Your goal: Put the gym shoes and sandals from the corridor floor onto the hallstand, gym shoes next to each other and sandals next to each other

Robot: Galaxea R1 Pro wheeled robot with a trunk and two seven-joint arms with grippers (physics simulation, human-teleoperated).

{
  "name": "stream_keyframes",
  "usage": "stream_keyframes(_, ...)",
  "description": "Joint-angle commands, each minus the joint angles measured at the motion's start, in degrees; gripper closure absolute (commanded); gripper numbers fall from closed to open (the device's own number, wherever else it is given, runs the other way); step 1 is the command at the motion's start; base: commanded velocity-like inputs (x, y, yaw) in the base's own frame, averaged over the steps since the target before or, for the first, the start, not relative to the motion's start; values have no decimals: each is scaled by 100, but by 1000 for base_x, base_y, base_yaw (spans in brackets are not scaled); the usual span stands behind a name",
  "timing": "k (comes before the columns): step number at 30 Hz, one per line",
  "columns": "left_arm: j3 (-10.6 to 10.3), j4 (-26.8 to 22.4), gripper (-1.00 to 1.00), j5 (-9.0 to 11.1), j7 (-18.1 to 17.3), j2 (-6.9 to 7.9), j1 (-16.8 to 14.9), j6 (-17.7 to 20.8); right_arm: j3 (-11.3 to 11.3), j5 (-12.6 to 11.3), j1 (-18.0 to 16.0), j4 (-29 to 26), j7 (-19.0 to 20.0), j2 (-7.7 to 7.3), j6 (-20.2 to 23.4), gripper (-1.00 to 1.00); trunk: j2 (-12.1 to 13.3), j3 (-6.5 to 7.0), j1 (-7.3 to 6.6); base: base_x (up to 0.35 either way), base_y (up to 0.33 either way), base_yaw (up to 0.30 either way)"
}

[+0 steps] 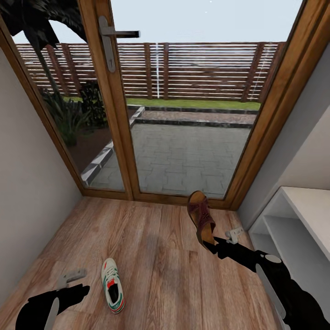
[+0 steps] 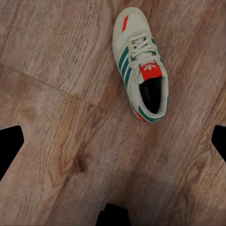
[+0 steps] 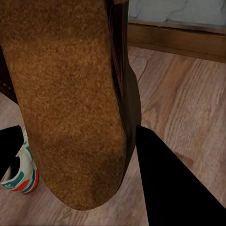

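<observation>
Right hand [image 1: 207,244] is pinching one reddish-brown sandal [image 1: 202,221] by its heel, holding it lifted beside the hallstand [image 1: 293,229], while the left hand [image 1: 73,280], fingers spread, is hovering near a gym shoe [image 1: 112,291] lying on the corridor floor [image 1: 156,256].

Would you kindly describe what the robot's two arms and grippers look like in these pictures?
Both arms are matte black with rounded, bulky segments. The right arm carries a pale grey disc and a long grey panel along its forearm; the left arm has a similar grey strip. Pale grey bracket-like pieces sit by the left gripper and the right gripper. The fingers are plain black. No cables or markings show.
</observation>
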Motion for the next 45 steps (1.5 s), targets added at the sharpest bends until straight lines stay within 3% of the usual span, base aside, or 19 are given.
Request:
stream_keyframes(1, -1, 1, -100, -1, -1, 0, 1, 0, -2, -19, 0, -2, 1, 0, 11, 100, 0, 0, 0, 0, 0, 0)
stream_keyframes(28, 38, 22, -100, 15, -13, -5, 4, -97, -2, -18, 0, 0, 10, -1, 11, 100, 0, 0, 0, -49, -26, 0)
stream_keyframes(38, 40, 166, -100, 21, 14, -60, 197, -1368, -9, -24, 0, 0, 18, -1, -5, 100, 0, 0, 0, 0, 0, 0)
stream_keyframes(45, 36, 335, -100, 64, 36, -108, 222, -1830, -9, -19, 0, 0, 14, -1, -2, 100, 0, 0, 0, 0, 0, 0)
